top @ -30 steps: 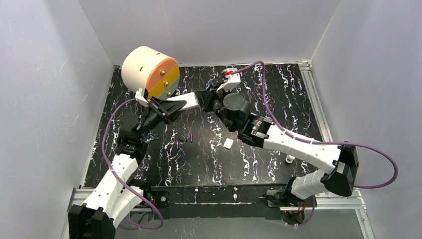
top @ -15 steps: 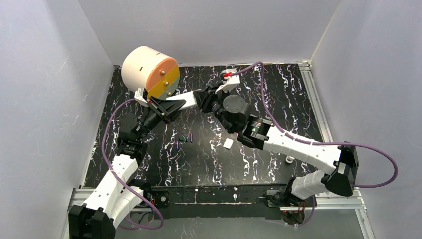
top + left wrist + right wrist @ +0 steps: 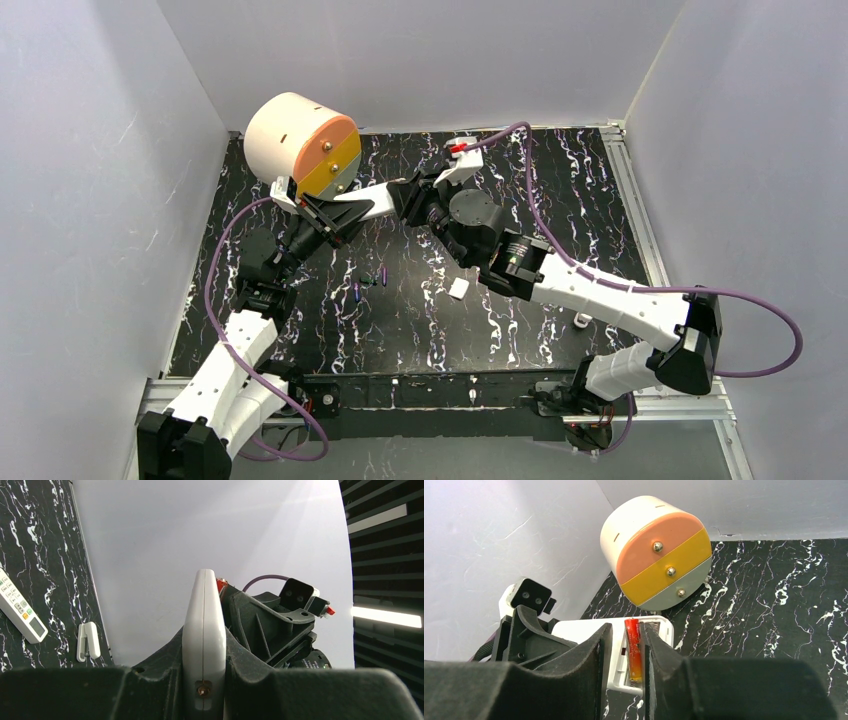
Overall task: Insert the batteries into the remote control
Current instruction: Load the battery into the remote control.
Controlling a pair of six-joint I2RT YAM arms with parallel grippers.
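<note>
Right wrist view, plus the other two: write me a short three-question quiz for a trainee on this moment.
1. True or false: the left jaws are clamped on the white remote.
2. Where is the red-orange battery? A) on the floor B) in the remote's open slot, between the right jaws C) gripped by the left jaws
3. How many screws show on the striped face of the round drum?
Key: 1 true; 2 B; 3 three.
</note>
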